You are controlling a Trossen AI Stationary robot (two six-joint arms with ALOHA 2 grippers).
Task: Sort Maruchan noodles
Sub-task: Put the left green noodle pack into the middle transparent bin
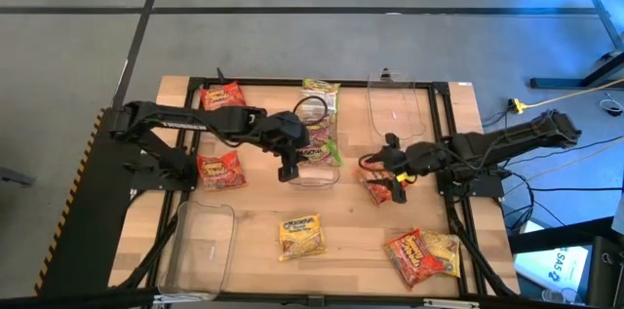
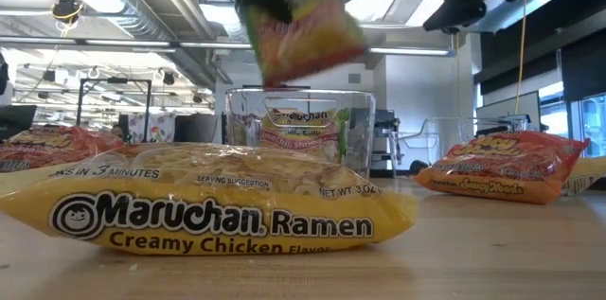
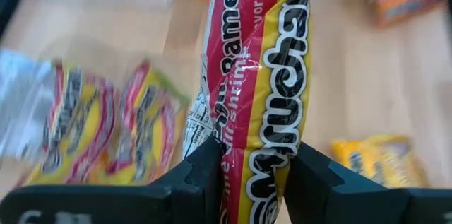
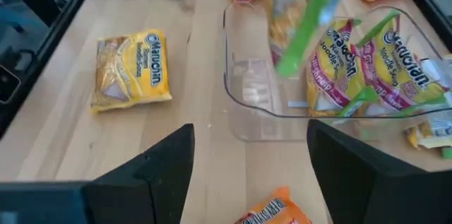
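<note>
The middle clear bin (image 1: 314, 168) is see-through plastic with round corners. Two or three green-edged crinkly packets (image 4: 367, 61) lie inside it. Right above this bin, the left gripper (image 3: 254, 164) pinches one more green-edged packet (image 3: 258, 75) by its end, so it hangs long way down. Just beside the bin, the right gripper (image 4: 251, 174) is partly open, with a red packet (image 1: 378, 190) under it. A yellow packet (image 1: 301, 235) lies flat near the bin.
</note>
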